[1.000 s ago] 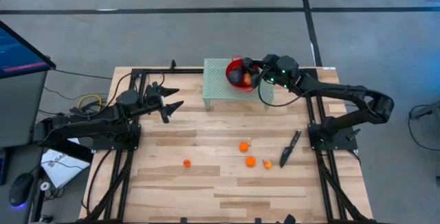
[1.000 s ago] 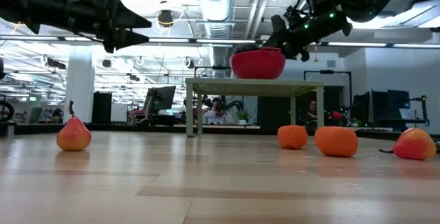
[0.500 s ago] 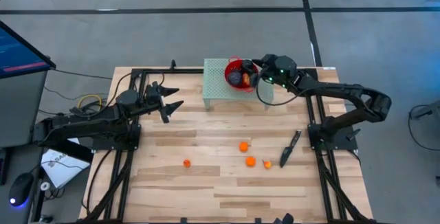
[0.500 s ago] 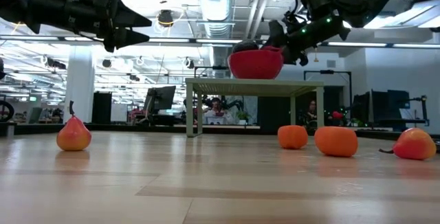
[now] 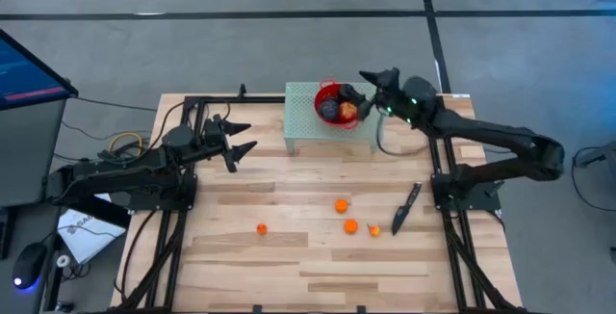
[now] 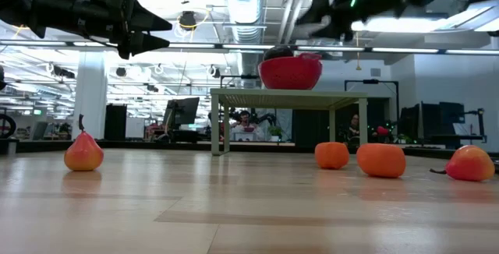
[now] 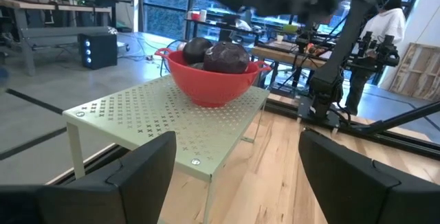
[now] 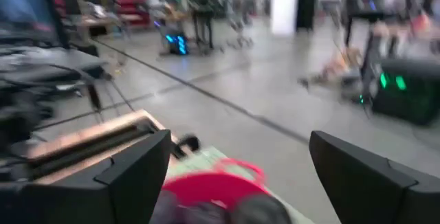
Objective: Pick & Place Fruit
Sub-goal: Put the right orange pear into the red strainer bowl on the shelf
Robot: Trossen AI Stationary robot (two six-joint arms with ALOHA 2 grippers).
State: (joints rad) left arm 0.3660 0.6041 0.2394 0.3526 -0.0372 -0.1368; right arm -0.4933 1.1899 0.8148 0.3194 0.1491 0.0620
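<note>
A red bowl [image 5: 332, 104] stands on a pale green perforated stand [image 5: 306, 126] at the table's far edge. It holds dark fruits [image 7: 223, 56] and a red-orange one [image 5: 348, 111]. Several small orange fruits lie on the wood nearer: [image 5: 341, 205], [image 5: 350, 225], [image 5: 373, 229] and, farther left, [image 5: 261, 228]. My right gripper [image 5: 370, 80] hovers open just above and right of the bowl, blurred in the low view [image 6: 316, 12]. My left gripper [image 5: 243, 137] waits open in the air left of the stand, pointing at it.
A dark, knife-shaped object [image 5: 406, 207] lies on the wood right of the orange fruits. Black frames [image 5: 183, 189] carry both arms at the table's left and right sides. Bare wood stretches between the stand and the near edge.
My right gripper has risen from the bowl's right rim and drawn back toward the table's far right. The bowl stays on the stand. The left arm has kept still.
</note>
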